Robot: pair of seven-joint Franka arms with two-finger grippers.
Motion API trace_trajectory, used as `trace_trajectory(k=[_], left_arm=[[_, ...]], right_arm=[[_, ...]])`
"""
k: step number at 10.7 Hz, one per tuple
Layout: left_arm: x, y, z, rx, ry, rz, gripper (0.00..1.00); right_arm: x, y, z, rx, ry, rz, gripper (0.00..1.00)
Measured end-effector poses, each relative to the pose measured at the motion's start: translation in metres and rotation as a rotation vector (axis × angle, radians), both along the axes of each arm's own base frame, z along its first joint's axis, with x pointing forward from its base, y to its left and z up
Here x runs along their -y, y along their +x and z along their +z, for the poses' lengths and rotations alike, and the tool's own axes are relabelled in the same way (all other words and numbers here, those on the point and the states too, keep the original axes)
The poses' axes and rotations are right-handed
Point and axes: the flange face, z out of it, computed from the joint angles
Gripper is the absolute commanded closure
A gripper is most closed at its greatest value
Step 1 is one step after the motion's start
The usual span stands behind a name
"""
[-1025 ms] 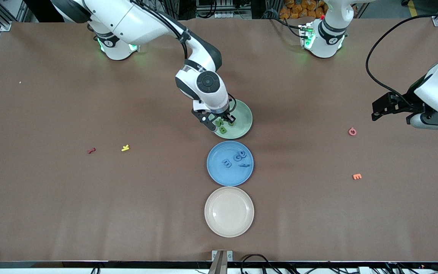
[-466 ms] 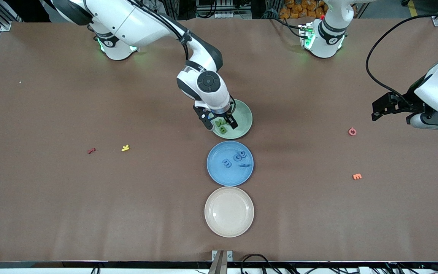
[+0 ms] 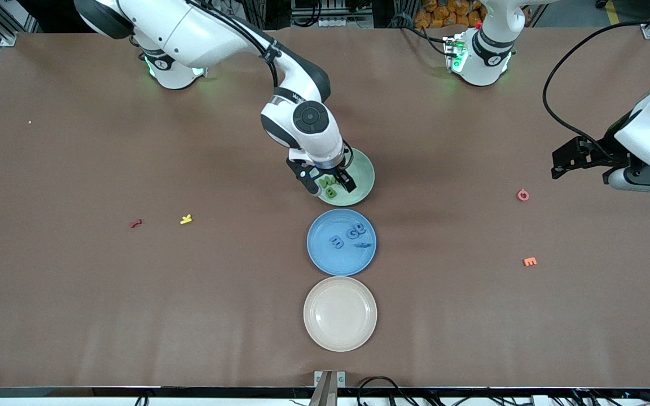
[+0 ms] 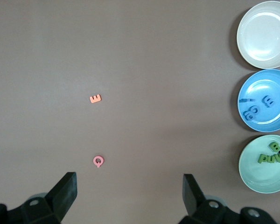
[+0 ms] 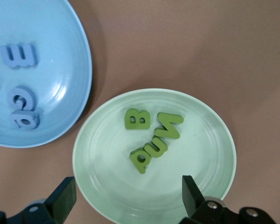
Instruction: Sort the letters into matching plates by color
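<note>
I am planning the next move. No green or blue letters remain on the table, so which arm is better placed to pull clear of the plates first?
Right. The right gripper hangs open over the mint green plate, above the green letters. The left gripper waits open at its own end, away from the plates.

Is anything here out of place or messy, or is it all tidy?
Mostly tidy. The green letters lie in the mint plate under the open right gripper, the blue letters in the blue plate. Four stray letters sit on the bare table: red, yellow, pink, orange. The cream plate holds nothing.
</note>
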Motion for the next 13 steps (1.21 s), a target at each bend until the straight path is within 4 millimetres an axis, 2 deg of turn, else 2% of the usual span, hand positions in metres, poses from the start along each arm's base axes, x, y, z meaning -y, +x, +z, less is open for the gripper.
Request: trace_trajectory(k=[4, 9, 11, 13], left_arm=[[0.000, 0.000, 0.000, 0.000, 0.000, 0.000, 0.00], [0.000, 0.000, 0.000, 0.000, 0.000, 0.000, 0.00], [0.000, 0.000, 0.000, -0.001, 0.000, 0.000, 0.00], [0.000, 0.000, 0.000, -0.001, 0.000, 0.000, 0.00]], right_arm=[[0.006, 0.015, 0.027, 0.006, -0.020, 0.107, 0.00], [0.037, 0.026, 0.108, 0.039, -0.069, 0.243, 0.00], [0.063, 0.034, 0.147, 0.027, -0.059, 0.309, 0.00], [0.096, 0.046, 0.182, 0.022, -0.053, 0.376, 0.00]])
